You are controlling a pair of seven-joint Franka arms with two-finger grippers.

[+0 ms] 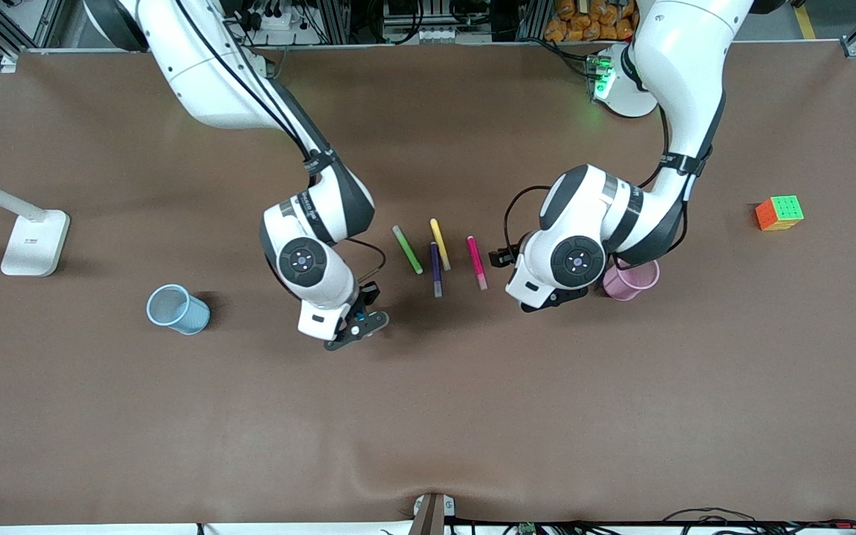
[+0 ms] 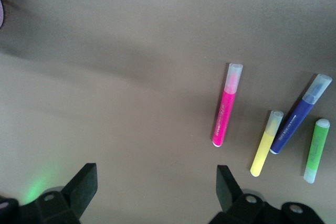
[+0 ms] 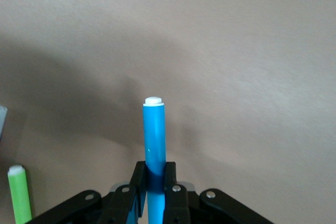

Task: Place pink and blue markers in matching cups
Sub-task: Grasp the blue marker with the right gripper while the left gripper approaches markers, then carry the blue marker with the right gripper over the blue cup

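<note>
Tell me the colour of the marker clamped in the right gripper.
Bright blue: the slim blue felt-tip marker is clamped in the right gripper, seen best in the right wrist view.

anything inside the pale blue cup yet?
Nothing visible inside the pale blue translucent plastic cup; its opening shows only its own bottom. The bright blue marker is clamped in the right gripper, above bare table.

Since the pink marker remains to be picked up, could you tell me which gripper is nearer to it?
Left. The left gripper, open, hovers beside the pink marker; the right gripper, holding the blue marker, is past the other pens.
</note>
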